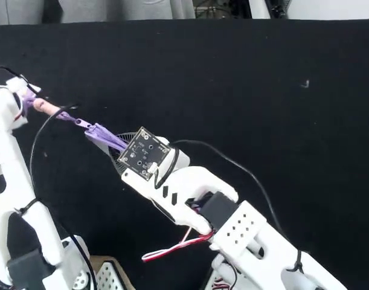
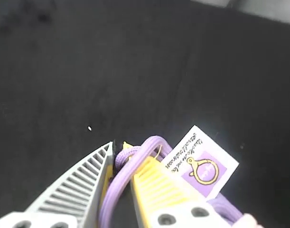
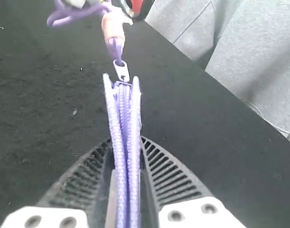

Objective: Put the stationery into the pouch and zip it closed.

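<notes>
Over a black counter point(image 1: 244, 90), a slim purple pouch point(image 1: 102, 136) stretches in a line between two robot arms, toward the left side of the high view. The right pincer point(image 3: 126, 142) is clamped narrowly on one end of the pouch, its dark ribbed fingers point(image 3: 168, 171) pressing both flat sides. Seen edge-on from that wrist, the pouch shows paler purple borders flanking a darker woven strip. A silver zip pull point(image 3: 121, 71) sits at the end pointing toward the left arm. From the pull runs a pink bead point(image 3: 114, 26), then a purple cord point(image 2: 149, 145). The left pincer point(image 2: 120, 154), one finger grey and one yellow, is closed on that cord, which loops between and over its tips. Beside the loop hangs a white tag point(image 2: 201, 164) with a purple square bearing a gold clasp emblem. A line of small print runs along one edge of the tag, too fine to make out.
</notes>
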You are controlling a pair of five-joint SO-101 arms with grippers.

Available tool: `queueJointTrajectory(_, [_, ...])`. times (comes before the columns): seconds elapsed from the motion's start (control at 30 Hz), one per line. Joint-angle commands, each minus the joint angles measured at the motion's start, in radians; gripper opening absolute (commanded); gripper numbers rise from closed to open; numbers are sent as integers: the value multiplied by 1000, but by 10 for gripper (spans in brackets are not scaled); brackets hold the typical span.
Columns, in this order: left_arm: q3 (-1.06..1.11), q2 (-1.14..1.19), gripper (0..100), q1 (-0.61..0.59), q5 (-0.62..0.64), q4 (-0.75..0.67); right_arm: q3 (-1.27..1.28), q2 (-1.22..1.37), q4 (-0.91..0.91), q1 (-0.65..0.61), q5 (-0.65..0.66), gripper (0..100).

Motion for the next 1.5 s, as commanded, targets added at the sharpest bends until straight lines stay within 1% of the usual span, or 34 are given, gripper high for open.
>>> queueJointTrajectory(0.0, [15,2,30,-45,-32,-41,-22,-38,-21,0,11,11])
queueJointTrajectory(0.1, [51,2,30,-45,-63,-58,-22,-38,-21,0,11,11])
queueJointTrajectory(0.33, [211,2,30,-61,-144,-216,-25,-38,-21,-2,11,11])
queueJointTrajectory(0.5, [295,2,30,-81,-146,-292,-25,-38,-21,-2,11,11])
queueJointTrajectory(0.87, [460,2,30,-81,-149,-416,-25,-38,-21,-2,11,11])
queueJointTrajectory(0.97, [515,2,30,-85,-193,-463,-25,-38,-21,-2,11,11])
queueJointTrajectory(1.07, [558,2,30,-90,-206,-506,-25,-38,-21,-2,11,11])
queueJointTrajectory(1.3, [567,2,30,-84,-207,-509,-27,-38,-21,-3,11,11])
queueJointTrajectory(1.47, [575,3,30,-101,-210,-508,-28,-38,-20,-3,11,11])
